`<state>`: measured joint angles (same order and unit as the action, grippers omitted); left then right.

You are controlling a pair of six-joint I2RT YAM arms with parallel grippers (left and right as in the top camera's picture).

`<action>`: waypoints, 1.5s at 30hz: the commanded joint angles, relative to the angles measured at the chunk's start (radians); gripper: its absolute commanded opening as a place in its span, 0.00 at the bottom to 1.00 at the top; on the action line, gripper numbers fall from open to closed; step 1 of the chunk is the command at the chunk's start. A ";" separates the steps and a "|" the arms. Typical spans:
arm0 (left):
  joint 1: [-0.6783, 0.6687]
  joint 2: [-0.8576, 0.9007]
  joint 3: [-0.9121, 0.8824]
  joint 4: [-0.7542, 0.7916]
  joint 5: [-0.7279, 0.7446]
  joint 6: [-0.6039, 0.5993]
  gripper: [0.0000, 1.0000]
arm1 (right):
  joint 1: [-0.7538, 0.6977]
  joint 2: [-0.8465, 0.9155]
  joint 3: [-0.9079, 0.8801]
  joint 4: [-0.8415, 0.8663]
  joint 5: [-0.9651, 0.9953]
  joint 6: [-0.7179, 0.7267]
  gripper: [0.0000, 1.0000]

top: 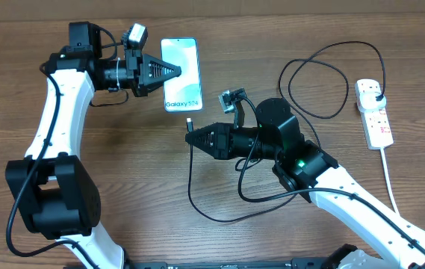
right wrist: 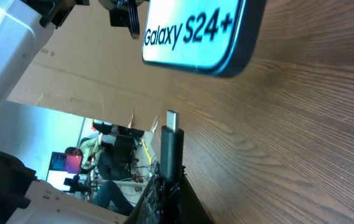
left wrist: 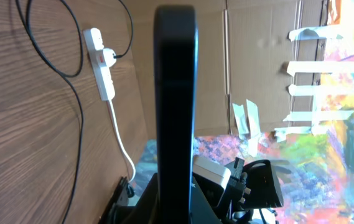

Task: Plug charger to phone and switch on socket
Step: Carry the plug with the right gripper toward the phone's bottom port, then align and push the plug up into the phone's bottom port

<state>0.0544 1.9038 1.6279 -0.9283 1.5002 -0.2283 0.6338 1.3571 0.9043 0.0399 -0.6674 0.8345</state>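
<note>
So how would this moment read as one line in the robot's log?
phase: connector approach | left gripper: grips phone | right gripper: grips charger tip, aimed at phone, not inserted | socket: charger plugged in

Overhead: fixed, looks straight down, far enough back to hold the whole table (top: 122, 187), with the phone (top: 181, 75) top centre and the socket (top: 373, 112) at the right edge. Left wrist: well above the wood, rolled about a quarter turn, faces across the table toward the socket (left wrist: 102, 62) and a cardboard wall (left wrist: 257, 62); a dark bar close to the lens blocks mid-frame. Right wrist: well above the wood, tilted, looks along the charger (right wrist: 172, 146) at the phone's lower end (right wrist: 195, 31), very near. Overlap: overhead and left wrist share the socket; overhead and right wrist share the phone's lower end and the charger tip.
</note>
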 commanded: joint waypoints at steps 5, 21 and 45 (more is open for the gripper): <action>-0.018 -0.018 0.017 0.002 0.060 0.004 0.04 | -0.001 -0.003 -0.004 0.012 0.040 0.003 0.04; -0.023 -0.018 0.017 -0.002 0.008 -0.019 0.05 | -0.001 -0.003 -0.004 0.033 0.064 0.003 0.04; -0.036 -0.018 0.017 -0.002 -0.014 -0.057 0.04 | -0.001 -0.003 -0.004 0.018 0.076 0.060 0.04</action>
<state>0.0235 1.9038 1.6279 -0.9287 1.4490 -0.2703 0.6338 1.3567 0.9039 0.0593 -0.6014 0.8856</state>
